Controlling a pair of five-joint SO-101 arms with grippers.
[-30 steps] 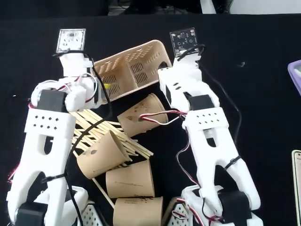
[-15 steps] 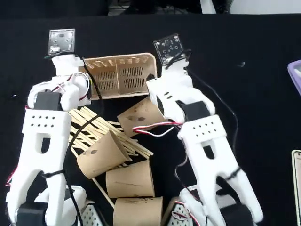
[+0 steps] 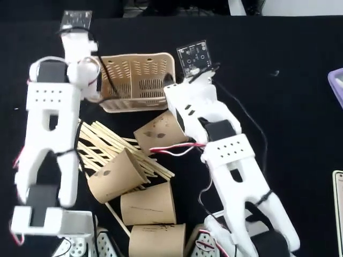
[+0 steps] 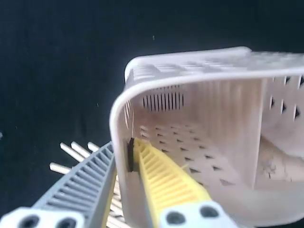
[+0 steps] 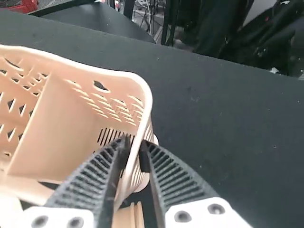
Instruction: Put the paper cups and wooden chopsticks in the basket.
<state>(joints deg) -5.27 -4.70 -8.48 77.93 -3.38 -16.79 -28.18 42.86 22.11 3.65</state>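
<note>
On table [image 3: 289,118]: four paper cups [image 3: 148,203], one basket [image 3: 150,72].

High view overhead, both wrist views close on basket [image 4: 190,58]

No legible txt, nos. or signs anywhere; marks on paper cups [image 3: 148,203] too small to read.

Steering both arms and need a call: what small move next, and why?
Probably open the right gripper to free that arm for picking. It and the left gripper each appear clamped on a basket wall, while the paper cups and chopsticks lie outside it.
</note>
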